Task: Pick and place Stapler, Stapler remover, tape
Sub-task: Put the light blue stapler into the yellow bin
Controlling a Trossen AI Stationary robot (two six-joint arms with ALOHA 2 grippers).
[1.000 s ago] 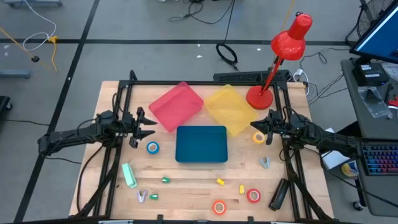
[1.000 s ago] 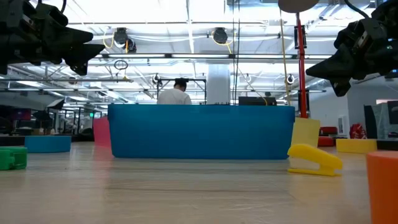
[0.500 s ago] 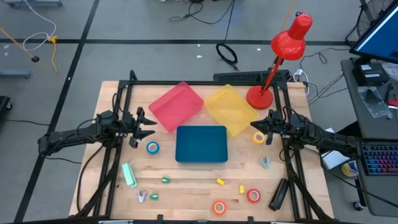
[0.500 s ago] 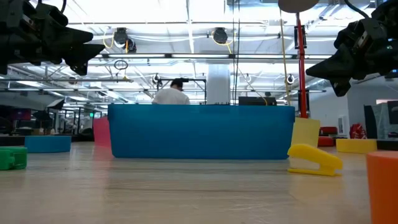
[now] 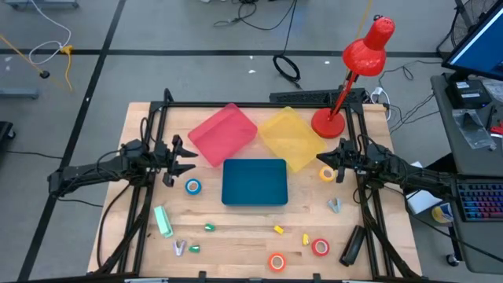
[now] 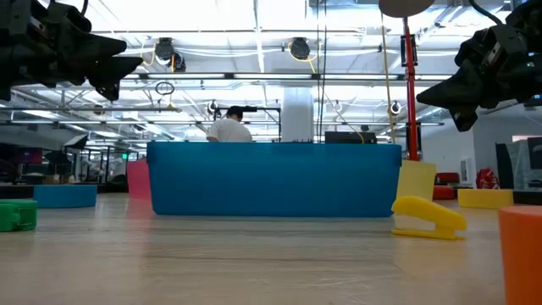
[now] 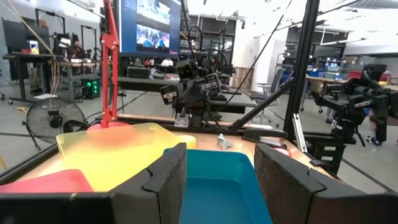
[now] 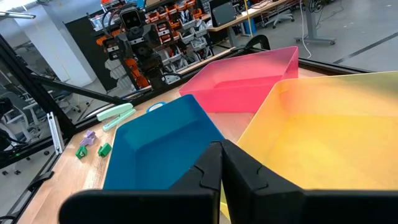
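Observation:
In the high view the green stapler lies near the table's left front and the black stapler near the right front. A purple staple remover and a grey one rest on the wood. Flat on the table lie the blue tape, yellow tape, orange tape and red tape. My left gripper hovers open above the table, left of the blue tray. My right gripper hovers shut just beyond the yellow tape.
A pink tray, a yellow tray and a blue tray fill the table's middle and far part. A red desk lamp stands at the far right corner. Small green bits and yellow bits lie along the front.

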